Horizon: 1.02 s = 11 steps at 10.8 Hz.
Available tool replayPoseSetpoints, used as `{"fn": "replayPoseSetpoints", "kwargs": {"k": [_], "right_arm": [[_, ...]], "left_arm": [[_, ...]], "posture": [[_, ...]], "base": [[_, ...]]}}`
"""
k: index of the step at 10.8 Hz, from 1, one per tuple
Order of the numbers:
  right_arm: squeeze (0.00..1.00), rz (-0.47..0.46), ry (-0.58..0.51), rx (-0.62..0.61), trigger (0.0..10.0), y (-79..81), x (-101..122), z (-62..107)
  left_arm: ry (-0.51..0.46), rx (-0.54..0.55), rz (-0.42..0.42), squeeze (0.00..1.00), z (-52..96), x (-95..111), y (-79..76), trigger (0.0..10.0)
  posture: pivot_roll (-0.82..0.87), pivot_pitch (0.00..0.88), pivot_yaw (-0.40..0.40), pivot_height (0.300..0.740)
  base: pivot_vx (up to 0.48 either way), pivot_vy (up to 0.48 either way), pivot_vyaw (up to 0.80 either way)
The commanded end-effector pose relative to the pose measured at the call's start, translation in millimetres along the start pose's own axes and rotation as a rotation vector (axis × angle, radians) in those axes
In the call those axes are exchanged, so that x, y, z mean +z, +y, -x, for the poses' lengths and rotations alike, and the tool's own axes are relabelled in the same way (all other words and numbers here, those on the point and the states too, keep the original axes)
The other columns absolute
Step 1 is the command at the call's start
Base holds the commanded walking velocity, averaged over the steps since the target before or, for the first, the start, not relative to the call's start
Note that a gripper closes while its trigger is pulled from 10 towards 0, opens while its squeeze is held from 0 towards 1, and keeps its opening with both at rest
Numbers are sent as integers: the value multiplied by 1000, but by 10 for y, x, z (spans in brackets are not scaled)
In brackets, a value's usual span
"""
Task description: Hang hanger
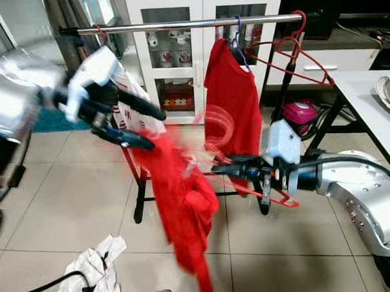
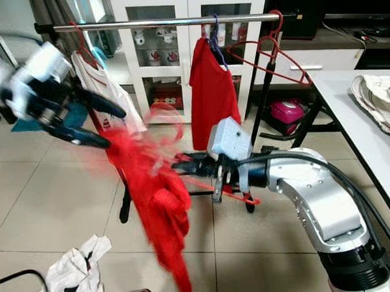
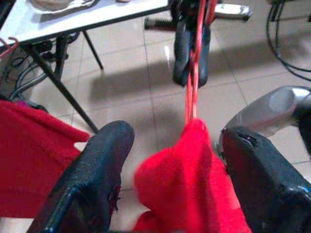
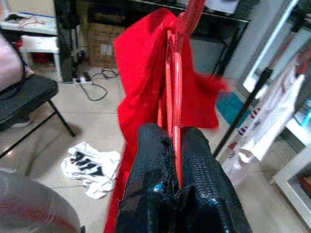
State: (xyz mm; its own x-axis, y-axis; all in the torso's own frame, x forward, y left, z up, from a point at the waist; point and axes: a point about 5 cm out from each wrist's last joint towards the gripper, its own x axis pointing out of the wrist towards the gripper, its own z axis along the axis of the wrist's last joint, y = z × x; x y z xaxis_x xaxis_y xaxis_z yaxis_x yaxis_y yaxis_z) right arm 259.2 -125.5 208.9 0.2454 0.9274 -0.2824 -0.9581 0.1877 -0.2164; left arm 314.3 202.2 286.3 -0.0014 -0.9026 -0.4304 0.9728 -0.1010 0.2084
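A red garment droops from a red hanger in mid-air in front of the clothes rail. My right gripper is shut on the hanger's wire, which the right wrist view shows pinched between its fingers. My left gripper is open at the garment's upper left. In the left wrist view the red cloth lies between its spread fingers. Part of the garment is blurred.
On the rail hang a red shirt, a white shirt and empty red hangers. A white garment lies on the tiled floor. A white table stands at the right, and a white cabinet stands behind the rail.
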Motion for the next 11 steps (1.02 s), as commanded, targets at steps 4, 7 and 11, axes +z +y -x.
{"fn": "replayPoseSetpoints", "kwargs": {"k": [4,7,11], "right_arm": [[0,39,-8,32,10000,-15,26,-21],[0,51,-15,51,10000,-1,52,-40],[0,54,-25,68,10000,49,81,-66]], "left_arm": [[47,-5,9,0,109,12,-93,10000],[108,-44,36,0,-16,-195,-135,10000],[80,-119,124,0,-294,-379,-140,0]], "posture": [[-11,0,115,740],[-16,0,119,740],[-26,0,132,740]], "base": [[0,0,0],[0,0,0],[0,0,0]]}}
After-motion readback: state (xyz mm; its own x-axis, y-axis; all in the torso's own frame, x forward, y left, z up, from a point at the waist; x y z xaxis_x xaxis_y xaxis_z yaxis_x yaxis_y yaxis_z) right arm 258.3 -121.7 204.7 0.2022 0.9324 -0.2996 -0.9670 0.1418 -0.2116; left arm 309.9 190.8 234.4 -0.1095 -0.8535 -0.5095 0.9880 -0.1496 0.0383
